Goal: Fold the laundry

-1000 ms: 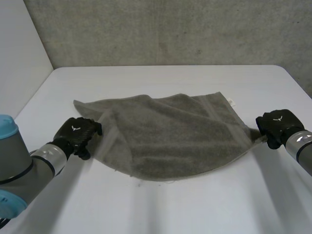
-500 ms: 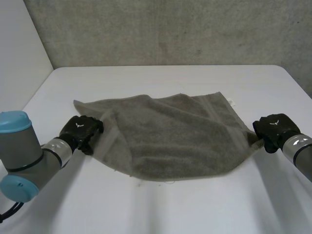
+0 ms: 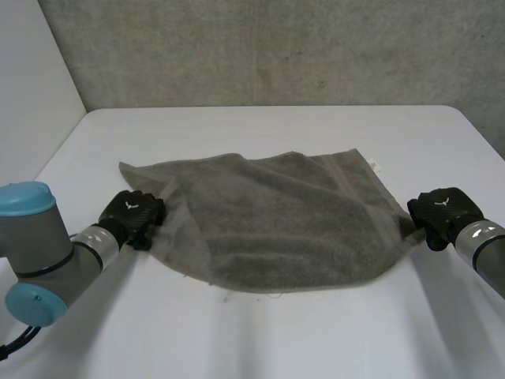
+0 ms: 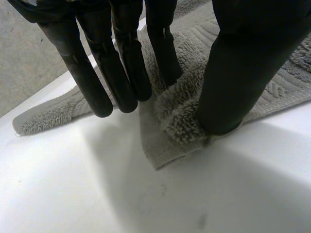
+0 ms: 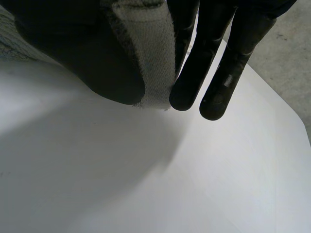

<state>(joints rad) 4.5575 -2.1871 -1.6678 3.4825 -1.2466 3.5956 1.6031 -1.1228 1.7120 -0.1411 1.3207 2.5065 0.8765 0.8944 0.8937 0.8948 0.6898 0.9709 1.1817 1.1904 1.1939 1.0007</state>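
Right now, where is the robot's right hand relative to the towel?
In the head view, the right hand is at the towel's right-hand corner, toward the table's right edge; its fingers and thumb pinch the towel's hem.

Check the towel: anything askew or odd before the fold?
Yes. The towel lies skewed, not flat: its left part is doubled over along a diagonal crease, with the far left corner poking out. The left hand pinches that bunched edge, the right hand pinches the right corner. No damage seen.
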